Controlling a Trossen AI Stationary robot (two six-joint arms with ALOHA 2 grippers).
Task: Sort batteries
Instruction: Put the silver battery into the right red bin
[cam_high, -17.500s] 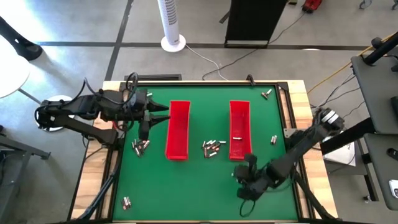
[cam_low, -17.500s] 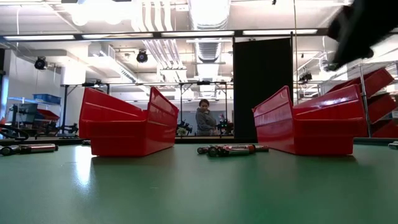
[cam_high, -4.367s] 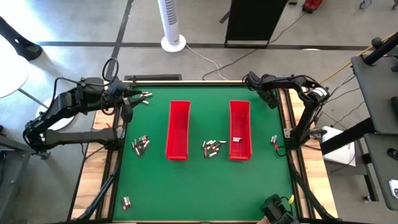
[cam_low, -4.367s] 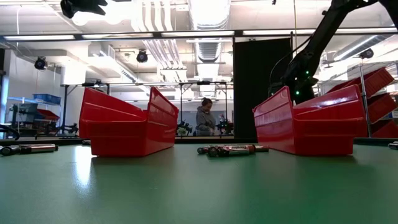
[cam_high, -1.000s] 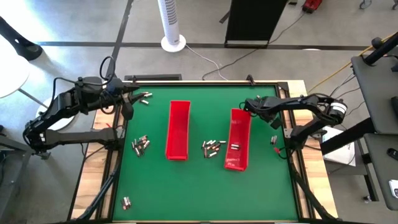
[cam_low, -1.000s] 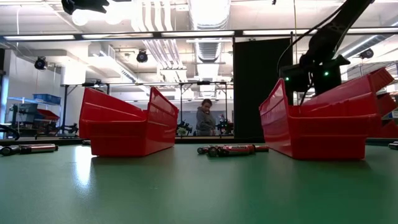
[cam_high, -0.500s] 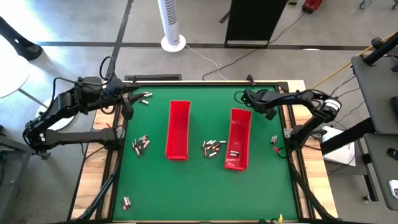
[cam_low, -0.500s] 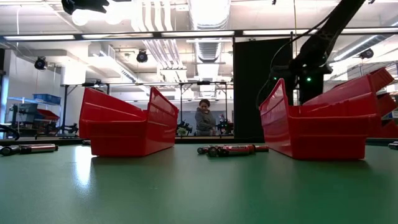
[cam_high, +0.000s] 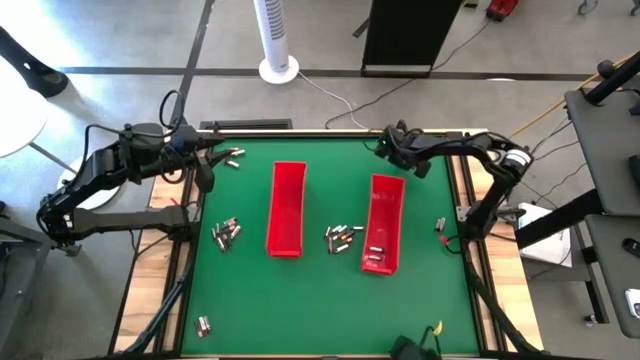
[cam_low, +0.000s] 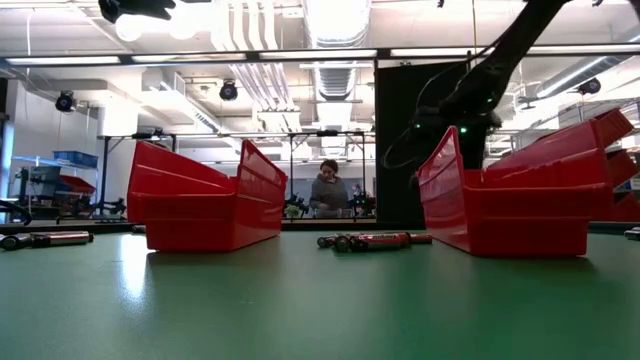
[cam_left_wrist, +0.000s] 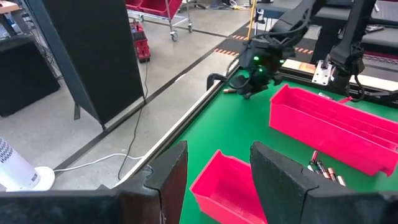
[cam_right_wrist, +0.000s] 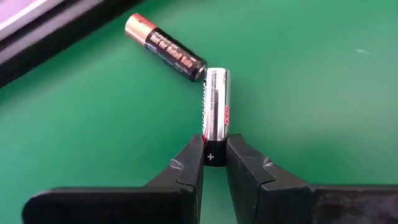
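My right gripper (cam_high: 385, 148) hovers by the table's far edge, just beyond the right red tray (cam_high: 382, 222), and is shut on a silver battery (cam_right_wrist: 214, 102). A black battery with a copper end (cam_right_wrist: 165, 46) lies on the green mat by that battery's far end. My left gripper (cam_high: 218, 155) waits open, raised over the far left corner, with nothing between its fingers (cam_left_wrist: 219, 149). Loose batteries lie between the trays (cam_high: 342, 237), left of the left red tray (cam_high: 226, 234), and in the right tray (cam_high: 375, 250). My right gripper pinches the silver battery's dark, plus-marked end (cam_right_wrist: 210, 155) between its two fingertips. It comes slanting down from above, and the battery sticks out past the tips in line with them. Whether the battery's far end rests on the mat, I cannot tell.
The left red tray (cam_high: 287, 210) stands straight, while the right one is slightly askew. More batteries lie near the front left corner (cam_high: 203, 324), by the right edge (cam_high: 440, 224) and beneath my left gripper (cam_high: 235, 153). A person (cam_low: 327, 190) stands far behind the table.
My right gripper has moved from the right tray's near end to the table's far edge, rolling its wrist, and has stayed shut on the battery. The trays have not moved.
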